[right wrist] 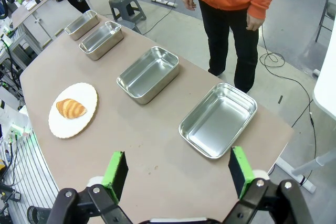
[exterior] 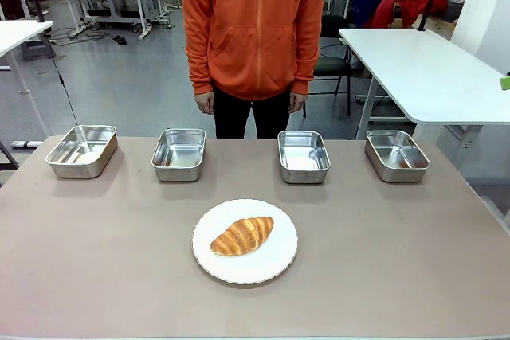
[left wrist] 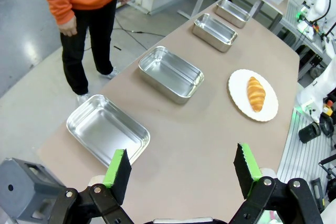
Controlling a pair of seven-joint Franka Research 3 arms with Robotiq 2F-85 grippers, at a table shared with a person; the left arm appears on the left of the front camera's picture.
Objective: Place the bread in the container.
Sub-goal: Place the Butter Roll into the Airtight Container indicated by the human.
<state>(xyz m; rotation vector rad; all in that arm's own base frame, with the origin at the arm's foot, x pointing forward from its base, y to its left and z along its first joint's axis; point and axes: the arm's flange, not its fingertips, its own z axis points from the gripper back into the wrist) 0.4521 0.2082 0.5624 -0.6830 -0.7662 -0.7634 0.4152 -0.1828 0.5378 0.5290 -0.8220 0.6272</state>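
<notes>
left claw point(left wrist: 181, 167): spread wide, held high | right claw point(right wrist: 177, 170): spread wide, held high

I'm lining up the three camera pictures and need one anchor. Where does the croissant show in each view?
Front view: the croissant lies low in the picture, near the centre.
Left wrist view: the croissant is right of centre, about mid-height.
Right wrist view: the croissant is at the left, just below mid-height.
Shared landmark: the round white plate it lies on, seen in all three views.
</notes>
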